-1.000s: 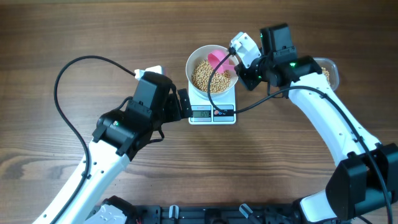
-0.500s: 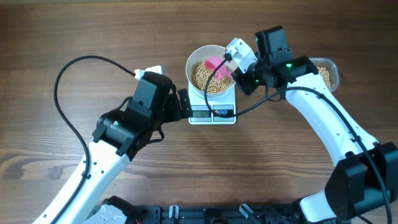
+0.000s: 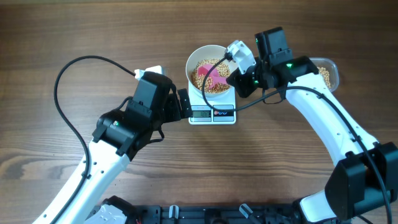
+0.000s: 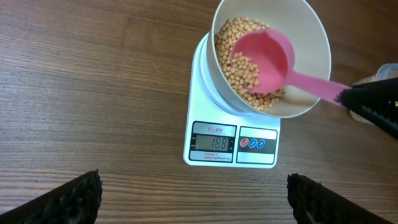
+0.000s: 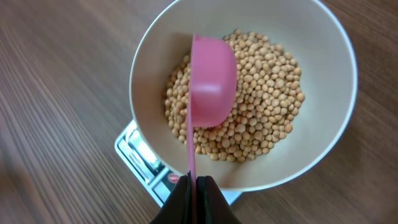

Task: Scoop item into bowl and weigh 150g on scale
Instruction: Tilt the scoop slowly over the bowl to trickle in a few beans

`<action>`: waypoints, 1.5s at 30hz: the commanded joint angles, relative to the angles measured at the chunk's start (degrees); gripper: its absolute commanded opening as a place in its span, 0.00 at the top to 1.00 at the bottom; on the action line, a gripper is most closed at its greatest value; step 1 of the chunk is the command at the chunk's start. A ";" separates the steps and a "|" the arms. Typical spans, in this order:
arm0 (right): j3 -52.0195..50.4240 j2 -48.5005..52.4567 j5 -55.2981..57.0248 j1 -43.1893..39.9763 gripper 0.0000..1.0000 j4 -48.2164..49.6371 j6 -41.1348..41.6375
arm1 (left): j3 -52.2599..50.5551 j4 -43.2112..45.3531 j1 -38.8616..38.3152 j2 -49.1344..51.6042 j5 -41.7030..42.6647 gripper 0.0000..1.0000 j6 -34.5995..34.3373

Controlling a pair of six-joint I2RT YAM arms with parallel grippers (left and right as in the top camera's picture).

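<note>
Right hand pressed together, pinching the handle of a pink scoop. I see the scoop's cup lying on the beans, a few in it, inside the bowl. The bowl sits on the scale, toward its 12 o'clock edge, with the lit display along 6 o'clock. A clear container with more beans lies at 3 o'clock of the bowl, partly under the right arm. Left hand is spread wide and empty, just beside the scale at 9 o'clock, above the desk.
</note>
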 commanded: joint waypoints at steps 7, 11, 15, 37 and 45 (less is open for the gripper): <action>0.28 0.44 -7.69 -4.76 0.96 2.58 11.63 | 0.07 0.11 0.26 -0.42 -0.57 0.00 0.48; 0.28 -1.22 -7.82 -6.40 0.96 4.68 9.25 | 0.07 0.11 0.26 -0.42 -0.57 0.00 0.48; 0.28 -2.25 -8.07 -6.40 0.96 4.68 7.98 | 0.07 0.11 0.26 -0.42 -0.57 0.00 0.48; 0.28 -2.60 -5.95 -5.16 0.96 5.49 -10.95 | 0.07 0.11 0.26 -0.42 -0.57 0.00 0.48; 0.28 -3.04 -2.38 -3.19 0.96 5.92 -12.83 | 0.07 0.11 0.26 -0.42 -0.57 0.00 0.48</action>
